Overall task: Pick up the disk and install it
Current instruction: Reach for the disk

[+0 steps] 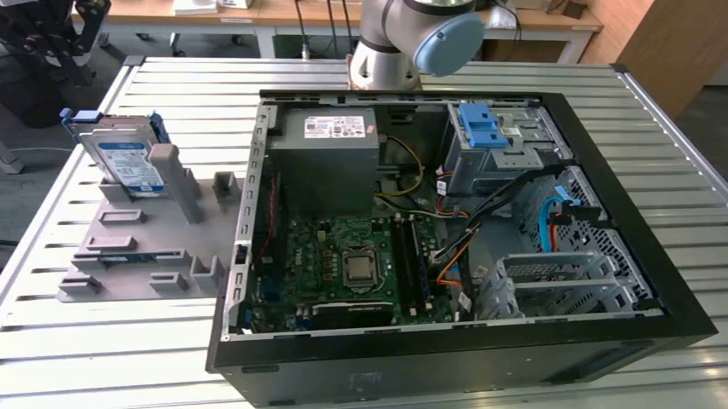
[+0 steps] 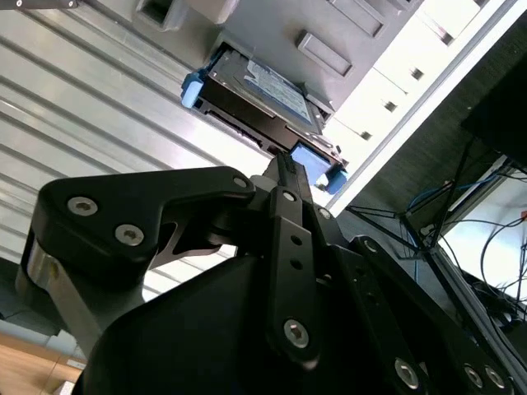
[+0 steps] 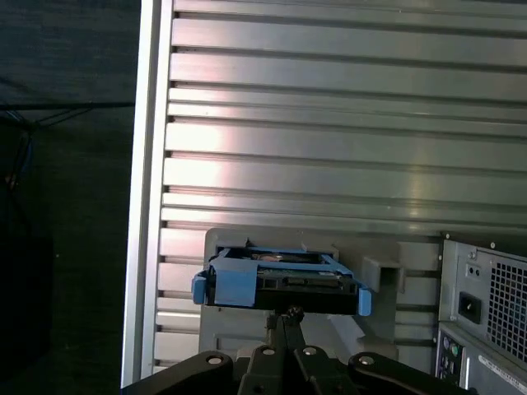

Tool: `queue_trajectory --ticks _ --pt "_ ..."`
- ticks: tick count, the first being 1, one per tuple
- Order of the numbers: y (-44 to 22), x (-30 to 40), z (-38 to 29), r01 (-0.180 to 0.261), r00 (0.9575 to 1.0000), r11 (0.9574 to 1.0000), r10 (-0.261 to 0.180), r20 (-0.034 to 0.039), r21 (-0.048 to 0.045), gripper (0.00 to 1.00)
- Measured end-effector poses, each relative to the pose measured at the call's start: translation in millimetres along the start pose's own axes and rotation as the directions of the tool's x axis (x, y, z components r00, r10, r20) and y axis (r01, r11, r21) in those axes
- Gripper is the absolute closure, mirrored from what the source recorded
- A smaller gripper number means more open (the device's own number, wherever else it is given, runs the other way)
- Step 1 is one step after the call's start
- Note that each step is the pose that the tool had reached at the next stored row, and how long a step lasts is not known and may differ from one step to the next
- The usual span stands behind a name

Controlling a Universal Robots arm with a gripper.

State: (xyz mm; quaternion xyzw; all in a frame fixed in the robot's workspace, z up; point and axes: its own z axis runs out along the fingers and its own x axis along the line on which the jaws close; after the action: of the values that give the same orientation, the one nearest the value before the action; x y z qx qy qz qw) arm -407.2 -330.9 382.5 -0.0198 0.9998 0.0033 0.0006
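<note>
The disk (image 1: 123,162), a silver hard drive with a blue-and-white label and a blue carrier frame, stands on edge at the far end of a grey fixture plate (image 1: 136,247), at the exterior view's left. Both wrist views look along my gripper at the disk (image 2: 263,90) (image 3: 280,284), which rests in its slot with its blue end tabs showing. My gripper (image 3: 286,315) (image 2: 284,160) is lined up with the disk's edge but apart from it. Its fingers meet at the tips, shut, with nothing between them.
An open black computer case (image 1: 637,136) lies on the slatted metal table (image 1: 170,85). Inside are a grey power supply (image 1: 330,145), a motherboard (image 1: 341,264), a drive cage with a blue latch (image 1: 483,128) and a metal bay (image 1: 557,277). The arm's base (image 1: 381,60) stands behind the case.
</note>
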Motion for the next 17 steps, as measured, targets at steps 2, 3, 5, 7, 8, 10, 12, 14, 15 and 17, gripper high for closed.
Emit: queue_trajectory --ticks 2,3,5,7,8,10,12,14,15,17 --pt "1.3 3.8 0.3 0.0 1.0 1.0 0.0 -0.0001 0.0002 0.89" --pt "2.0 5.7 0.5 0.0 1.0 1.0 0.0 -0.0001 0.0003 0.89" --pt "3.4 9.7 0.9 0.0 1.0 1.0 0.0 0.0 0.0003 0.89" --pt "4.7 13.4 1.2 0.0 1.0 1.0 0.0 0.0 0.0002 0.89" --pt "5.3 15.4 1.3 0.0 1.0 1.0 0.0 0.0 0.0003 0.89" --pt "6.3 19.1 1.7 0.0 1.0 1.0 0.0 0.0 0.0003 0.89" --pt "7.1 22.9 2.0 0.0 1.0 1.0 0.0 -0.0001 0.0004 0.89" --pt "7.9 26.6 2.3 0.0 1.0 1.0 0.0 -0.0001 0.0004 0.89" --pt "8.3 29.8 2.4 0.0 1.0 1.0 0.0 -0.0001 0.0004 0.89" --pt "8.9 34.4 2.8 0.0 1.0 1.0 0.0 0.0 0.0004 0.89"
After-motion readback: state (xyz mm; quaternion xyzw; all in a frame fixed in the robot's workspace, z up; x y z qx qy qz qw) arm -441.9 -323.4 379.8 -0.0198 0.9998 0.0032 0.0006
